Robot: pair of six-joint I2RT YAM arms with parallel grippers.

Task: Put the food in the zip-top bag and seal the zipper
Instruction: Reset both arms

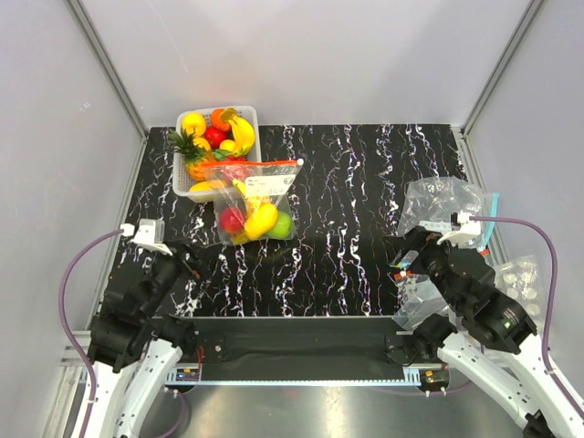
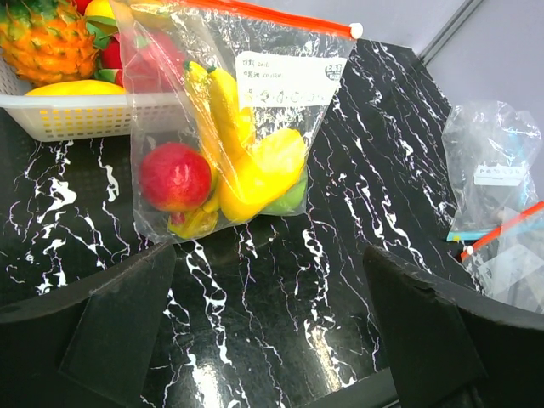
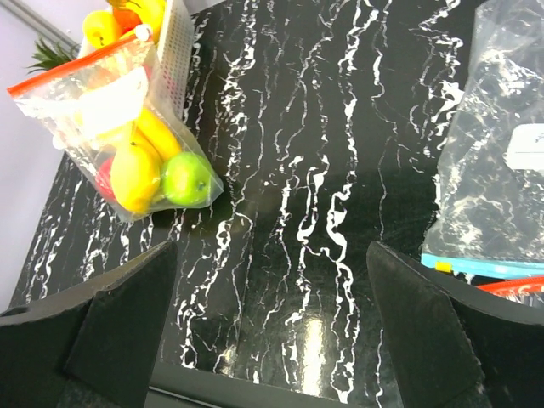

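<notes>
1. My left tool (image 2: pixel 272 340) and right tool (image 3: pixel 272 331) both stand wide apart, empty.
2. Ahead of the left tool, the bag (image 2: pixel 229 127) sits on the tabletop (image 1: pixel 365 201), leaning on the basket (image 2: pixel 76 115), orange zipper (image 2: pixel 272 17) uppermost.
3. Inside it I see bananas (image 2: pixel 223 106), red apple (image 2: pixel 174 176), green apple (image 3: pixel 187 178), yellow fruit (image 2: pixel 259 174).

Printed lines on white patch (image 2: pixel 290 81) of zip-top bag (image 2: pixel 280 121), ahead of left jaws: too blurred to read.

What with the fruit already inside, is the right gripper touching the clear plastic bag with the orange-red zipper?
Apart. The top view shows bare black marbled table between the right gripper and the clear orange-zippered bag.
</notes>
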